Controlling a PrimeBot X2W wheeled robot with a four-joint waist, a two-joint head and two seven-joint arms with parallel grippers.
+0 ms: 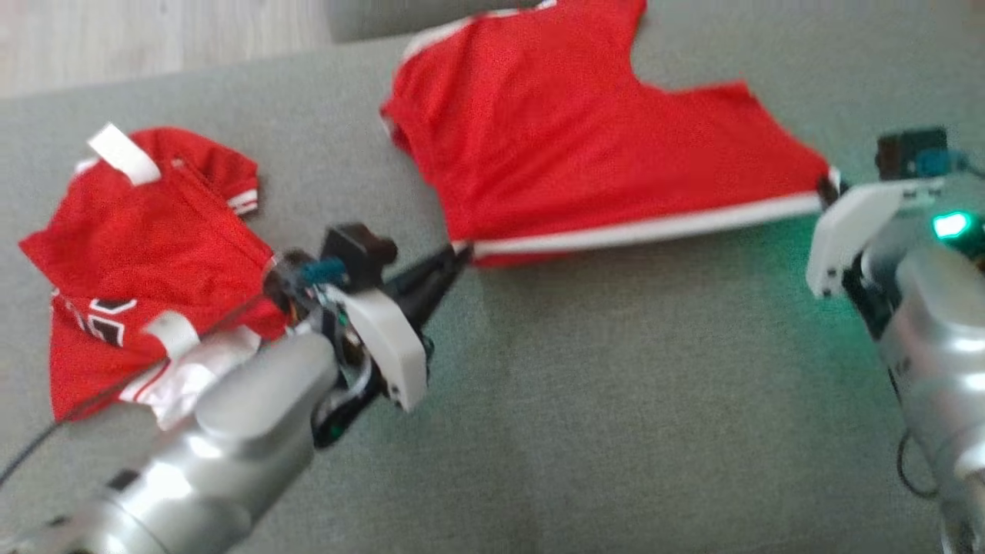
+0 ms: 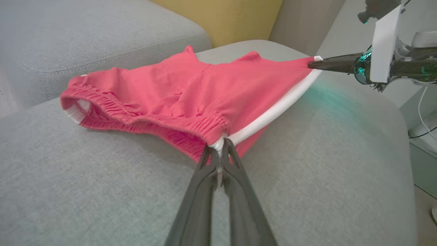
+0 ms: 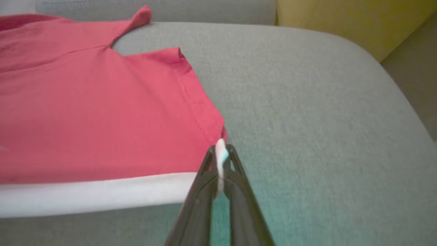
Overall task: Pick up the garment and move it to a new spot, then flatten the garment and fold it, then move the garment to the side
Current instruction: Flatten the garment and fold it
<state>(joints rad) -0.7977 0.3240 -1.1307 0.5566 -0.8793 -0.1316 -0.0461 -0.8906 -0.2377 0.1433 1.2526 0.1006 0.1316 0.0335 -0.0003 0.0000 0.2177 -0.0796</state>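
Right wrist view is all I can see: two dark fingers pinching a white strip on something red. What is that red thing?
Observer: A pair of red shorts. The left wrist view shows their elastic waistband.
Visitor: Is anything holding the other end?
Observer: Yes. The left arm's fingers are shut on the white stripe at the waistband, so the stripe runs straight from them to the right arm's fingers.
Visitor: Is anything else lying there?
Observer: In the head view, a second red garment lies crumpled on the grey sofa, on the robot's left.
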